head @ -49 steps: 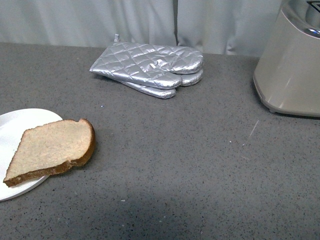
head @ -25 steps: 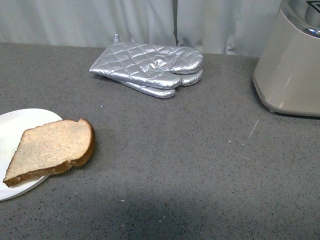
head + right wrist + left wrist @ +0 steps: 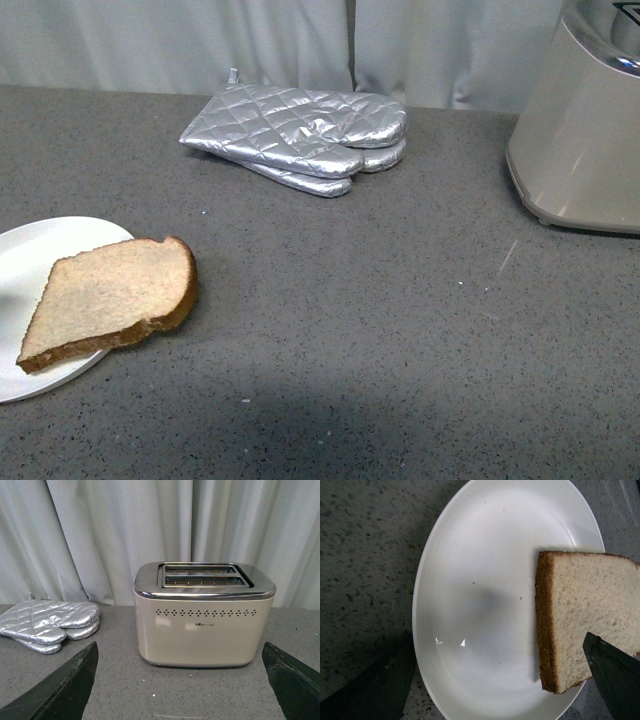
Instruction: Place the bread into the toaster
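Grey speckled counter (image 3: 400, 330) filled the front view, with a pale curtain (image 3: 150, 40) hanging behind it. A white plate (image 3: 25, 260) sat at the near left side. The bread (image 3: 110, 295) lay flat on it, and its round end stuck out over the rim. Two silver mitts (image 3: 300, 130) lay stacked at the back, near the middle. The toaster (image 3: 580, 130) stood at the far right, well apart from the bread, and only part of it showed.

The left gripper (image 3: 499, 645) hung over the plate. Its jaws were spread wide and gripped nothing. One dark finger (image 3: 375, 690) showed by the plate's rim. The other showed in front of a corner of the bread, and I could not tell if it touched.

The right gripper (image 3: 180, 647) faced the toaster's long side. Its jaws were wide apart too, with nothing held between them. Two slots (image 3: 202, 575) showed in the toaster's shiny top. The mitts lay on the counter just beside the toaster.
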